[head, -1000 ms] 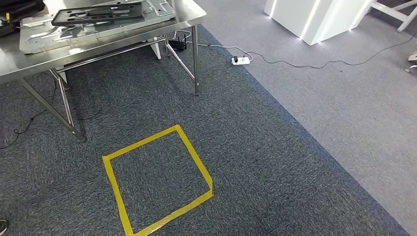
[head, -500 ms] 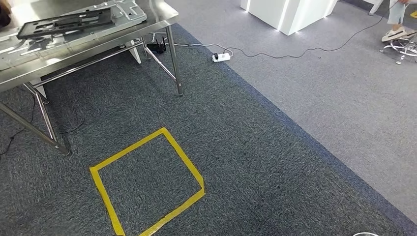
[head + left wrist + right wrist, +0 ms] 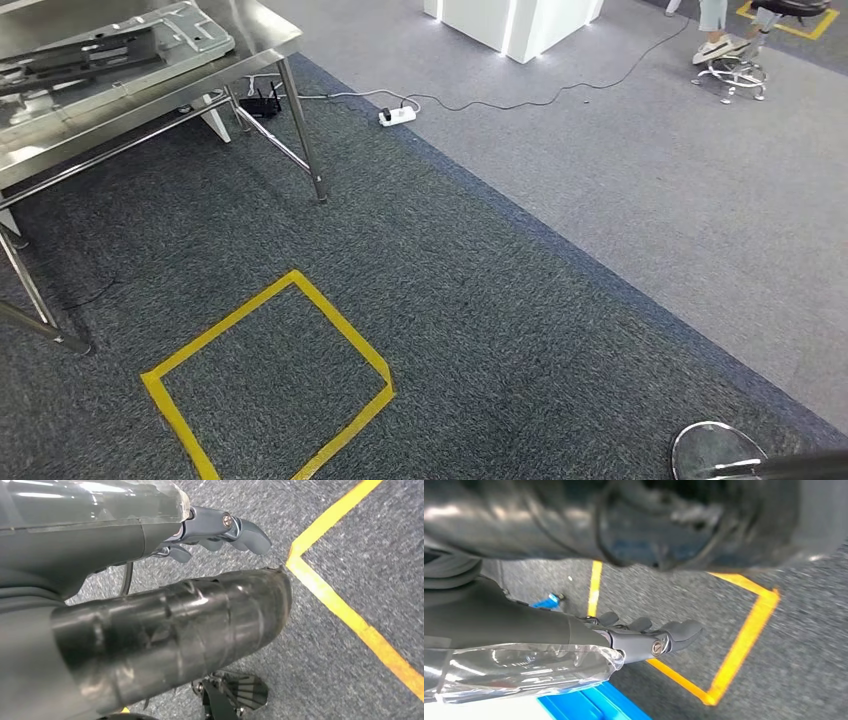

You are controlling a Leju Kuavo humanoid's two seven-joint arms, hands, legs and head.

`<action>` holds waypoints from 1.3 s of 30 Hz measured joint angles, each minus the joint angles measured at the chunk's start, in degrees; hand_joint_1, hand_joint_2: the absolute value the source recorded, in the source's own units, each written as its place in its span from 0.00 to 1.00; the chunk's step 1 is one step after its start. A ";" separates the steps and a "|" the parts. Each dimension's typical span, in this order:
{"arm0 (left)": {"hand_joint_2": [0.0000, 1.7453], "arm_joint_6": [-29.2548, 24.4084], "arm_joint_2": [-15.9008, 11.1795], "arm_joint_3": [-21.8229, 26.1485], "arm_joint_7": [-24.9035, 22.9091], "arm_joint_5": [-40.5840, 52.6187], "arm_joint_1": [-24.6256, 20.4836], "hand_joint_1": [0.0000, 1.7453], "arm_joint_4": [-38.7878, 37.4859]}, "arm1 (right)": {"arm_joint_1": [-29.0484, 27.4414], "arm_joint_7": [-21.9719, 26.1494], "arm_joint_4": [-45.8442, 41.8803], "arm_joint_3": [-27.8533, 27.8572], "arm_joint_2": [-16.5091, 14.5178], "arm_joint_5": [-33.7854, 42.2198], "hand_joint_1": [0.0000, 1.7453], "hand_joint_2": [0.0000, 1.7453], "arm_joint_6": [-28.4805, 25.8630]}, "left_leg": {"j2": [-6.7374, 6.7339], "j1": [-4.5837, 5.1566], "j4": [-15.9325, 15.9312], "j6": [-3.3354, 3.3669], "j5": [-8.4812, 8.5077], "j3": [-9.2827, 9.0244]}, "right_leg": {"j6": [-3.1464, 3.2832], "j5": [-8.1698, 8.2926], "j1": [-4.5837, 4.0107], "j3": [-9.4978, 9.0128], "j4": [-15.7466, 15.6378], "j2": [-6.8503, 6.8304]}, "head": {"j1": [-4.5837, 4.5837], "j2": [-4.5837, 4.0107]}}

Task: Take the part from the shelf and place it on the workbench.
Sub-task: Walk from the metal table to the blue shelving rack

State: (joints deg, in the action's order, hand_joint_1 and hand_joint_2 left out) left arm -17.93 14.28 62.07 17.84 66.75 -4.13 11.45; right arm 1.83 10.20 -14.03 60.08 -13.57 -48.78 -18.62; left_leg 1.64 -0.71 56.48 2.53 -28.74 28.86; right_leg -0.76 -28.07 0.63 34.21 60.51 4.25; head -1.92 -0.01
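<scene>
The steel workbench (image 3: 262, 42) stands at the far left of the head view, with a grey metal panel (image 3: 190, 35) and a dark flat frame (image 3: 75, 58) lying on it. My left hand (image 3: 215, 535) hangs over dark carpet beside a yellow tape line (image 3: 350, 620). Its fingers are stretched out, apart from the thick thumb, and hold nothing. My right hand (image 3: 649, 635) also hangs low above the carpet with its fingers extended and nothing in them.
A yellow tape square (image 3: 270, 380) marks the dark carpet in front of me. A power strip (image 3: 397, 115) with its cable lies on the lighter floor. A white lit block (image 3: 510, 20) is at the top centre, and a person's legs by a chair (image 3: 735, 55) are far right. A round silver base (image 3: 715, 450) sits bottom right.
The whole picture has slid left: the camera has turned to the right. The workbench now sits at the left edge, and the chair, the legs and the silver base have come into view.
</scene>
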 joint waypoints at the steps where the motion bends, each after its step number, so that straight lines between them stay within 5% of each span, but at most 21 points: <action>1: 0.00 -0.01 0.02 0.03 0.00 0.00 0.06 0.00 0.00 | 0.02 0.01 0.00 0.01 0.00 0.00 0.00 0.00 -0.01 | -0.78 -0.08 -0.30 0.33 0.21 -0.07 | -0.20 -1.64 -0.03 1.24 2.69 -1.50 | -0.02 0.00; 3: 0.00 -0.02 0.01 0.15 -0.01 0.00 0.19 0.00 0.00 | 0.08 0.01 0.00 0.01 0.00 -0.01 0.00 0.00 0.00 | -2.35 0.13 -0.32 0.60 0.22 -0.01 | -0.63 -5.38 0.11 4.88 10.23 -3.42 | -0.03 -0.01; 5: 0.00 -0.01 0.01 0.27 -0.02 0.02 0.23 0.00 0.00 | 0.08 0.01 0.00 0.01 0.00 -0.02 0.00 0.00 0.01 | -3.86 0.22 -0.18 0.60 0.05 0.05 | -0.97 -6.21 0.34 6.78 14.28 -3.84 | -0.03 -0.01; 7: 0.00 0.01 0.02 0.33 -0.02 0.05 0.18 0.00 0.00 | 0.03 0.01 0.00 0.02 0.00 -0.03 0.00 0.00 0.02 | -5.11 0.20 0.11 0.38 -0.29 -0.02 | -1.09 -3.22 0.51 4.32 9.93 -4.50 | -0.04 -0.01; 9: 0.00 0.01 0.02 0.36 -0.02 0.08 0.14 0.00 0.00 | 0.07 0.00 -0.01 0.05 0.00 -0.07 0.00 0.00 0.02 | -6.14 0.37 0.58 -0.19 -0.86 -0.15 | -0.71 -0.37 0.38 0.15 2.03 -6.90 | -0.03 -0.01; 11: 0.00 0.02 0.00 0.40 -0.02 0.09 0.09 0.00 0.00 | 0.17 -0.04 -0.01 0.08 0.00 -0.15 0.00 0.00 0.02 | -6.97 0.65 0.86 -0.85 -1.27 -0.31 | 0.02 0.22 -0.03 -1.52 -1.42 -8.27 | -0.02 0.00; 13: 0.00 0.03 0.00 0.45 -0.01 0.09 -0.04 0.00 0.00 | 0.16 -0.14 -0.01 0.16 0.00 -0.25 0.00 0.00 0.02 | -7.86 0.68 0.75 -1.45 -1.39 -0.65 | 0.71 0.37 -0.24 -1.32 -1.50 -7.18 | -0.02 0.00; 16: 0.00 0.02 0.01 0.52 0.01 0.10 -0.10 0.00 0.00 | 0.19 -0.21 -0.01 0.31 -0.03 -0.39 0.00 0.00 0.02 | -5.56 0.28 3.94 -2.29 -4.11 0.42 | 1.78 0.93 0.11 -1.29 -2.14 -5.46 | 0.03 0.00; 18: 0.00 0.02 0.01 0.58 0.02 0.10 0.01 0.00 0.00 | 0.24 -0.21 -0.02 0.36 -0.04 -0.48 0.00 0.00 0.02 | -2.87 0.10 11.39 -2.59 -8.14 3.82 | 2.19 1.14 0.09 -1.09 -2.19 -4.27 | 0.07 0.01; 20: 0.00 0.03 0.01 0.65 0.00 0.09 0.17 0.00 0.00 | 0.18 -0.21 -0.02 0.39 -0.04 -0.54 0.00 0.00 0.02 | -2.15 0.09 17.27 -2.61 -9.71 6.73 | 2.31 1.20 -0.07 -0.97 -2.07 -2.76 | 0.05 0.00; 22: 0.00 0.03 0.01 0.69 -0.01 0.09 0.28 0.00 0.00 | 0.13 -0.21 -0.01 0.42 -0.05 -0.58 0.00 0.00 0.02 | -1.76 0.09 14.58 -2.27 -6.59 5.83 | 2.32 1.20 -0.19 -1.04 -1.88 -1.06 | 0.05 0.00; 25: 0.00 0.02 -0.10 0.74 -0.01 0.09 0.28 0.00 0.00 | 0.23 -0.23 0.00 0.42 -0.16 -0.63 0.00 0.00 0.02 | 1.53 0.09 3.54 -1.40 -1.19 1.32 | 2.00 1.28 -0.33 -1.04 -1.68 1.10 | 0.05 0.01; 27: 0.00 0.02 -0.21 0.78 0.00 0.09 0.15 0.00 0.00 | 0.23 -0.23 0.00 0.42 -0.24 -0.67 0.00 0.00 0.03 | 2.60 0.29 1.45 -1.13 -0.87 0.63 | 1.28 1.54 -0.12 -0.69 -1.70 2.21 | 0.04 0.01; 29: 0.00 0.03 -0.19 0.79 0.02 0.10 0.00 0.00 0.00 | 0.06 -0.21 0.00 0.42 -0.27 -0.77 0.00 0.00 0.07 | 1.43 0.34 0.88 -0.67 -0.39 0.39 | 0.48 1.79 0.13 -0.44 -1.80 2.89 | 0.04 0.01; 31: 0.00 0.03 -0.14 0.81 0.10 0.12 -0.01 0.00 0.00 | 0.02 -0.16 0.00 0.42 -0.29 -0.89 0.00 0.00 0.12 | -0.03 0.16 -0.12 0.11 0.34 0.01 | 0.02 0.27 -0.09 0.66 0.35 0.71 | -0.03 0.01; 33: 0.00 0.06 -0.13 0.81 0.17 0.12 0.07 0.00 0.00 | 0.19 -0.07 0.00 0.43 -0.28 -0.99 0.00 0.00 0.15 | -1.60 0.24 -0.50 0.63 0.61 0.04 | -0.21 -3.50 -0.20 3.68 6.63 -2.49 | -0.10 0.01; 35: 0.00 0.09 -0.14 0.83 0.17 0.11 0.15 0.00 0.00 | 0.27 0.00 0.00 0.43 -0.28 -1.04 0.00 0.00 0.16 | -3.28 0.40 -0.38 0.73 0.48 0.23 | -0.49 -5.97 0.08 6.34 12.59 -3.60 | -0.11 0.01; 37: 0.00 0.11 -0.14 0.84 0.17 0.14 0.12 0.00 0.00 | 0.22 0.01 0.00 0.44 -0.26 -1.05 0.00 0.00 0.17 | -4.79 0.42 -0.18 0.56 0.23 0.24 | -0.75 -4.43 0.40 5.16 11.26 -4.17 | -0.12 0.01; 39: 0.00 0.13 -0.14 0.84 0.21 0.16 0.03 0.00 0.00 | 0.22 0.04 0.00 0.44 -0.20 -1.05 0.00 0.00 0.19 | -5.99 0.46 0.20 0.12 -0.23 0.09 | -0.68 -1.21 0.45 0.70 3.66 -5.83 | -0.12 0.01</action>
State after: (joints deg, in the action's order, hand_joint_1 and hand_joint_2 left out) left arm -17.80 14.14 62.90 18.04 66.91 -4.10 11.45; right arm 2.05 10.24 -14.03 60.52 -13.77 -49.84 -18.44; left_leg -4.35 -0.25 56.68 2.65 -28.98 28.94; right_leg -1.43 -29.28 1.08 34.91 64.16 -1.58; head -2.03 0.00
